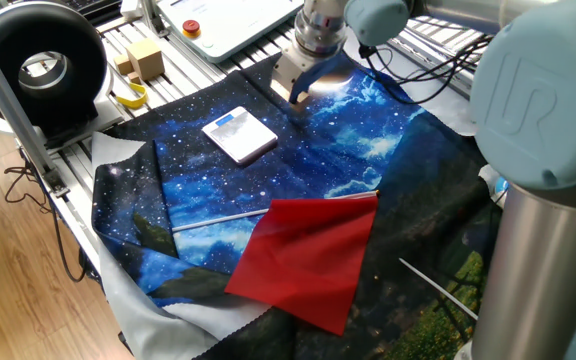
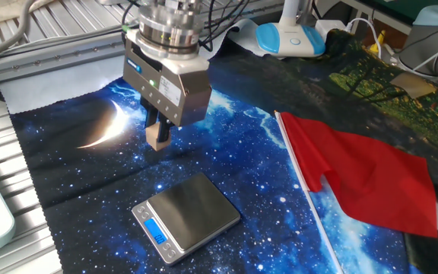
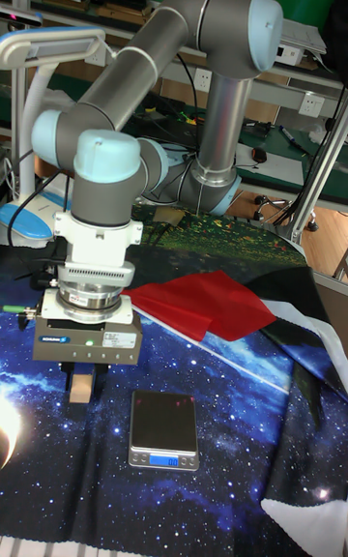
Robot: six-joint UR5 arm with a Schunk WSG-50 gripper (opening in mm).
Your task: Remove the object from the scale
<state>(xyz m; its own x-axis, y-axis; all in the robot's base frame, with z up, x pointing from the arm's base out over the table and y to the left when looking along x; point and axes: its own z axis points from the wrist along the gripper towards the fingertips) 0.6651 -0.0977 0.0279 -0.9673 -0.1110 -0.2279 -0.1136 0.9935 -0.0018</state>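
Note:
The white scale (image 1: 240, 135) lies flat on the starry blue cloth, and its plate (image 2: 192, 209) is bare. It also shows in the tall fixed view as the scale (image 3: 163, 429), blue display toward the camera. My gripper (image 2: 158, 138) hangs beside the scale, over the cloth near a bright moon print. It is shut on the object (image 2: 157, 140), a tiny brown wooden cube. The cube (image 3: 81, 388) sits low between the fingers, left of the scale. I cannot tell whether it touches the cloth. In one fixed view the gripper (image 1: 296, 93) is beyond the scale.
A red cloth (image 1: 308, 255) on a thin rod lies on the near side. A pale wooden block (image 1: 145, 57), yellow tape (image 1: 131, 97), a white panel with a red button (image 1: 218, 20) and a black round device (image 1: 38, 65) stand off the cloth.

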